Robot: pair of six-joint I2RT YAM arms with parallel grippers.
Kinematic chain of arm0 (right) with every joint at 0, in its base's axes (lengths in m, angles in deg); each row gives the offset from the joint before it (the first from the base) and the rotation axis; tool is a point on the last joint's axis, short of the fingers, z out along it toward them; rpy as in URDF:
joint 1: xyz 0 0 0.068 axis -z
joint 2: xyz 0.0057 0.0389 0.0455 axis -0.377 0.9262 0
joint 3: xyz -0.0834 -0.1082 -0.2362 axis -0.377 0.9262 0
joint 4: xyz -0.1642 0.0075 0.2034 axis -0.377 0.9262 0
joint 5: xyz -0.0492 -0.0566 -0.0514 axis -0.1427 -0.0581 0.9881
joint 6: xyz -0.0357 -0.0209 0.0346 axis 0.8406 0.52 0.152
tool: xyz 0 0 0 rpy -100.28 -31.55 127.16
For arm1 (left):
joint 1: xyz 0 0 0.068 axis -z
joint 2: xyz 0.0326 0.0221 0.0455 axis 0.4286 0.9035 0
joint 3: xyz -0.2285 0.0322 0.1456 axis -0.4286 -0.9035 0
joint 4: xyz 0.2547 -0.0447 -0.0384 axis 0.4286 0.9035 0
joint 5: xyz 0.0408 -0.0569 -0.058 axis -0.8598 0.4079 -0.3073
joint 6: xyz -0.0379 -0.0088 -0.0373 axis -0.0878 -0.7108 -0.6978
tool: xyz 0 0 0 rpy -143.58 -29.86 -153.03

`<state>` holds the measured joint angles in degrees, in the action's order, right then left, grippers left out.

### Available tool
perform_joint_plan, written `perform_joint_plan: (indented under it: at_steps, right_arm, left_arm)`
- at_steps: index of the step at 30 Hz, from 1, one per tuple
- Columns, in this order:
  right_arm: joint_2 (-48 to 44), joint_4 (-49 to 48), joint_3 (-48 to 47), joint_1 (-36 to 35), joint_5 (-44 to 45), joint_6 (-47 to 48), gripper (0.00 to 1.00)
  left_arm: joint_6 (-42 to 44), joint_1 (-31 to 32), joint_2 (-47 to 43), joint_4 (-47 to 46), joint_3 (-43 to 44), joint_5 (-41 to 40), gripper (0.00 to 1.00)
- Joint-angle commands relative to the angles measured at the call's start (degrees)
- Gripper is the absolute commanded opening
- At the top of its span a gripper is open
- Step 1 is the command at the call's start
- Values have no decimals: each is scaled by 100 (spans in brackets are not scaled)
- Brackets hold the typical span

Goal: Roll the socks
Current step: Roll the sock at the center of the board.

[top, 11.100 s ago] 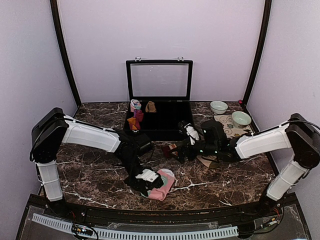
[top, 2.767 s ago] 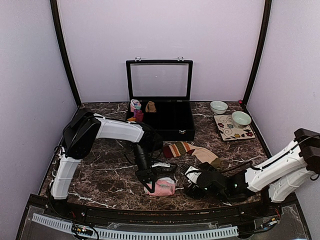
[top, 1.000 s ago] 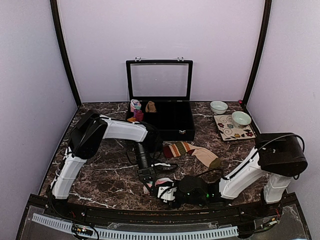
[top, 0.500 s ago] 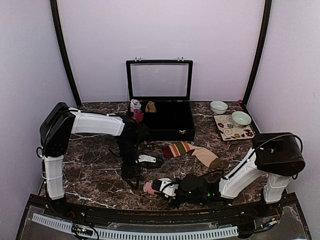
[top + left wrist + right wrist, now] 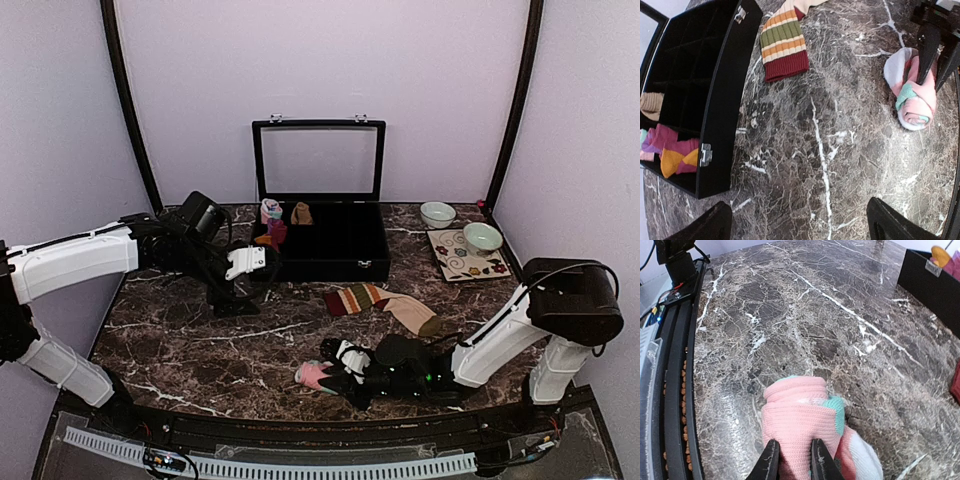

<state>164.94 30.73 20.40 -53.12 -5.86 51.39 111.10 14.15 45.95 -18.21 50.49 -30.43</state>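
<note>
With jaws wide apart, the left gripper (image 5: 799, 227) is withdrawing, leaving the rolled pink-and-mint sock bundle (image 5: 800, 420) clamped in the right gripper (image 5: 792, 460); the flat red-brown-cream striped socks (image 5: 360, 297) are awaiting rolling.

rolled socks (image 5: 797, 427): pink, mint, white | flat socks (image 5: 355, 298): maroon-orange-olive-cream stripes | box (image 5: 330, 268): black

No lettering, number, brand mark or sign can be read in any of the views. The cream square mat (image 5: 465, 262) on the dark marble worktop (image 5: 200, 350) carries only brown swirls and small flower shapes, not writing. The small pale metal clasp (image 5: 705, 155) on the front wall of the black lidded case (image 5: 725, 115) shows no legible mark.
</note>
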Motion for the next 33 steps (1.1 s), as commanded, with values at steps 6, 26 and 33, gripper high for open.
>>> perform_joint_plan:
  at_steps: [6,26,33]
  right_arm:
    - [409,617,583,314,-826,-1418,17]
    - [1095,-831,1048,865,-1533,-2640,7]
    - [1183,-1115,1107,985,-1708,-2855,7]
  left_arm:
    - [1983,1065,188,357,-485,817,45]
    - [2067,2786,1989,-1649,-22,-561,67]
    - [1815,2808,2259,-1911,-124,-790,63]
